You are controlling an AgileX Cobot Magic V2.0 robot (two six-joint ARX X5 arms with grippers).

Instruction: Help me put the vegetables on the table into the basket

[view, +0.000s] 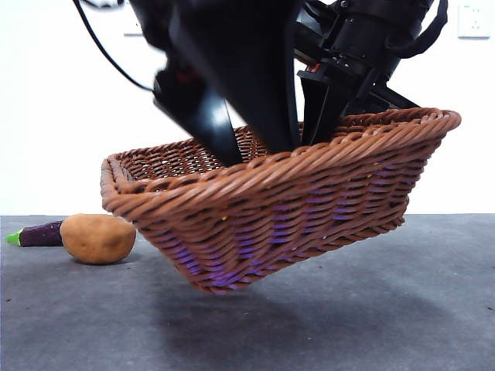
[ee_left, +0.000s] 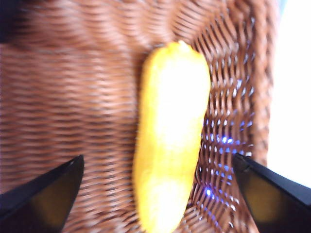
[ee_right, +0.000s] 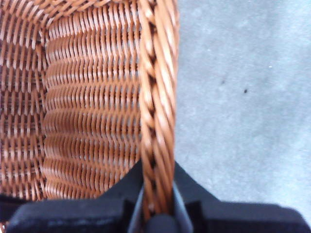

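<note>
Corn (ee_left: 170,136) lies in the basket (view: 309,193), between the left gripper's (ee_left: 155,194) spread jaws. Right gripper (ee_right: 158,204) pinches the rim, basket tilted up. Potato (view: 98,238) and eggplant (view: 39,234) remain on the table (view: 387,309), beside the basket.

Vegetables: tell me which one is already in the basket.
The yellow corn cob: it lies on the woven floor of the basket, between the left gripper's open jaws. The potato and eggplant lie on the table.
</note>
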